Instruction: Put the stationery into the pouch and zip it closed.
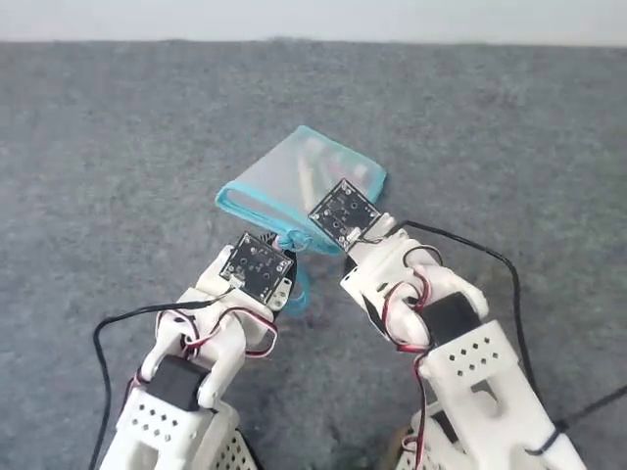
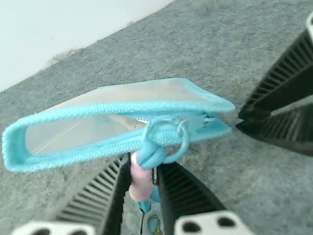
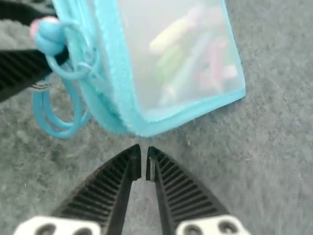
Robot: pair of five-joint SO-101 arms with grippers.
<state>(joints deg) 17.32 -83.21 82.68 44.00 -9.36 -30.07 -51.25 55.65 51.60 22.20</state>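
- Turquoise binding edges the translucent pouch [image 1: 294, 181], which lies on the grey carpet [image 1: 108, 137] just ahead of both pincers' tips. Its gaping mouth faces the left pincer [image 2: 144, 167].
- Left pincer is clenched on the zip pull cord [image 2: 149, 155], with the pink bead [image 2: 139, 183] pinched between its jaws. The slider ring [image 2: 167, 133] sits directly beyond its tips.
- Right pincer [image 3: 143, 155] is closed to a sliver on nothing, its tips just short of the pouch's end corner.
- Stationery [image 3: 188, 54] rests inside, on the right pincer's side of the pouch.
- Handling, as I judge it: the pouch is light and limp and will likely buckle and slide when the zip is pulled. One end wants pinning by its stiffer binding while the cord does the pulling.
- Count: one pouch, one cord, one bead, one ring. There are several coloured stationery pieces, too blurred through the wall to number.
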